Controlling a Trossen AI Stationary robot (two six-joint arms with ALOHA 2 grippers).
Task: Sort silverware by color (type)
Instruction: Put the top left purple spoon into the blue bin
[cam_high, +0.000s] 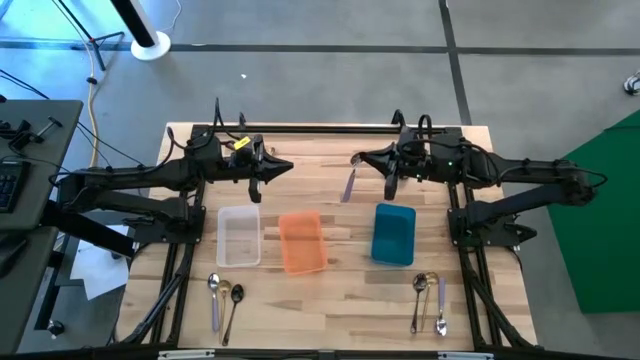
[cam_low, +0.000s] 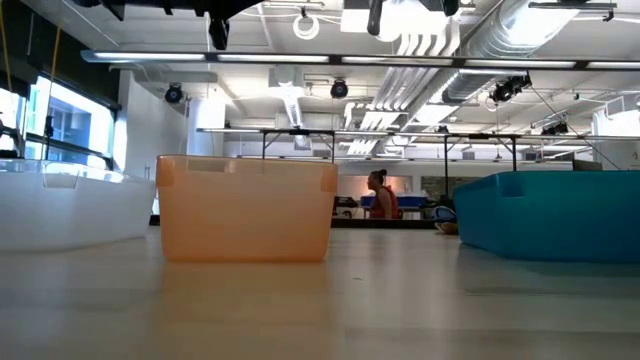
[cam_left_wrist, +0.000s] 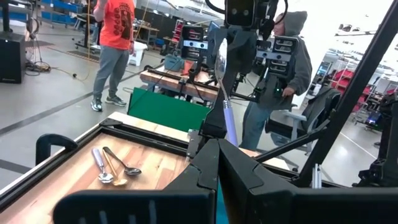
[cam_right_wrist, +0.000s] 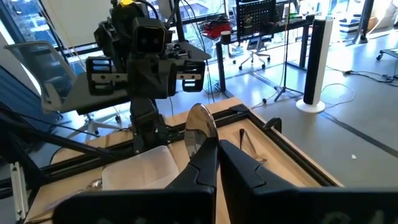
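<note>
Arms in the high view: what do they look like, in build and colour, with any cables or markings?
Both are dark, near-black jointed arms of slim tubular links on black frame mounts. The left arm has a yellow mark near its wrist, beside the left gripper. The right arm matches it, with thin black cable loops above the wrist behind the right gripper. Each ends in two dark tapered fingers.

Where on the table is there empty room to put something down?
Bare wood lies in front of the orange tray, between the left spoons and the right spoons. Smaller gaps separate the clear tray, orange tray and blue tray. The back strip is crowded with both arms.
</note>
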